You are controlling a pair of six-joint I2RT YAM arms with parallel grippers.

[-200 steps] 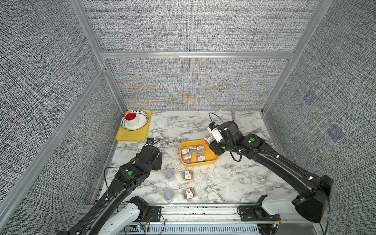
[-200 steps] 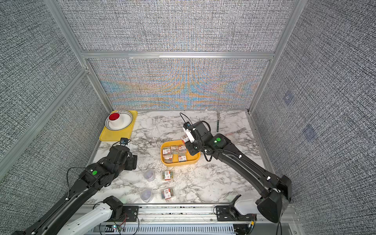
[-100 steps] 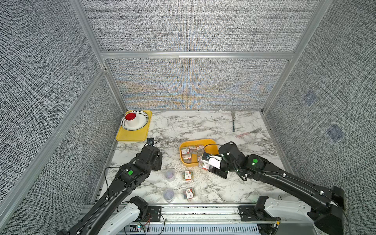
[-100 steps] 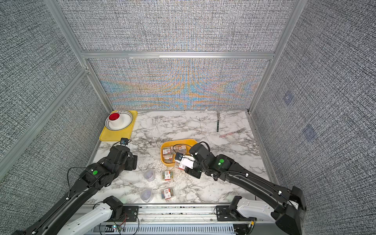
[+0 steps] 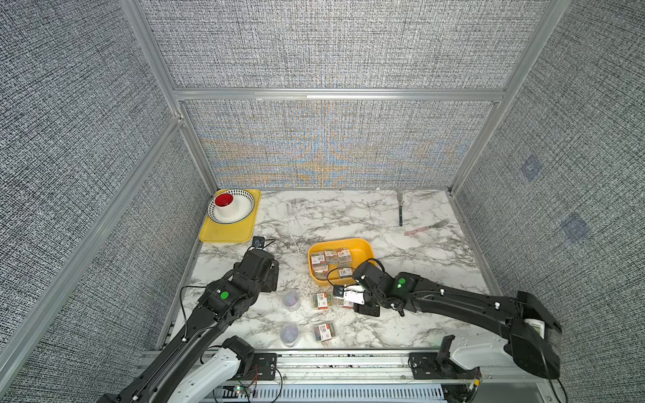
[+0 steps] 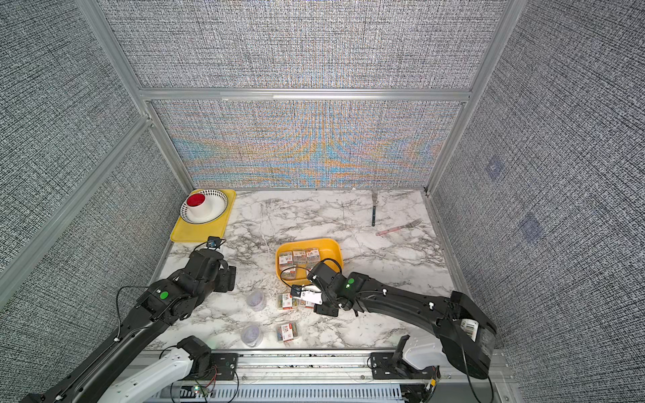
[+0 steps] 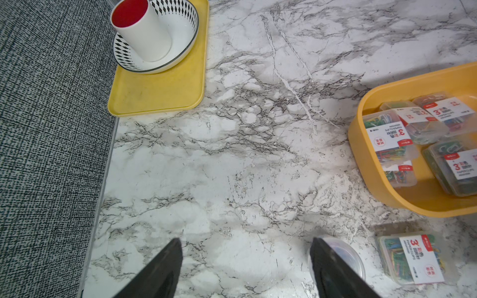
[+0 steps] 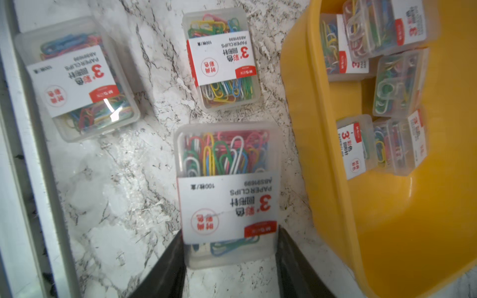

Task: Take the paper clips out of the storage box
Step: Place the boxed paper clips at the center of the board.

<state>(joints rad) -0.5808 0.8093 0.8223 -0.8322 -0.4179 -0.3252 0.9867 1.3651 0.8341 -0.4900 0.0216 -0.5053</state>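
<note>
The right claw (image 8: pixel 229 235) clamps one paper clip box (image 8: pixel 227 165) beside the storage box (image 8: pixel 387 232); the left claw (image 7: pixel 245 249) stands apart, empty.

A table (image 5: pixel 331 216) is shown from above. At its far left corner a tray (image 5: pixel 227 233) is set, with a bowl (image 5: pixel 244 213) on it and a cup (image 5: pixel 225 204) standing in the bowl. Near the far right corner one fork (image 5: pixel 400 209) is laid, with a second fork (image 5: pixel 426 227) just in front of it. Around the middle the storage box (image 5: pixel 366 244) is placed, with several packs of paper clips (image 5: pixel 331 256) inside.

In front of the box a tub (image 5: pixel 291 300) is set on the table, with a second tub (image 5: pixel 290 333) nearer the front edge. Just right of each tub a pack (image 5: pixel 323 300) (image 5: pixel 324 330) is laid. A third pack (image 8: pixel 227 193) is gripped by the right gripper (image 8: pixel 229 236), right of the farther pack and just before the box. The left gripper (image 7: pixel 245 239) is held spread over bare table, left of the farther tub.
</note>
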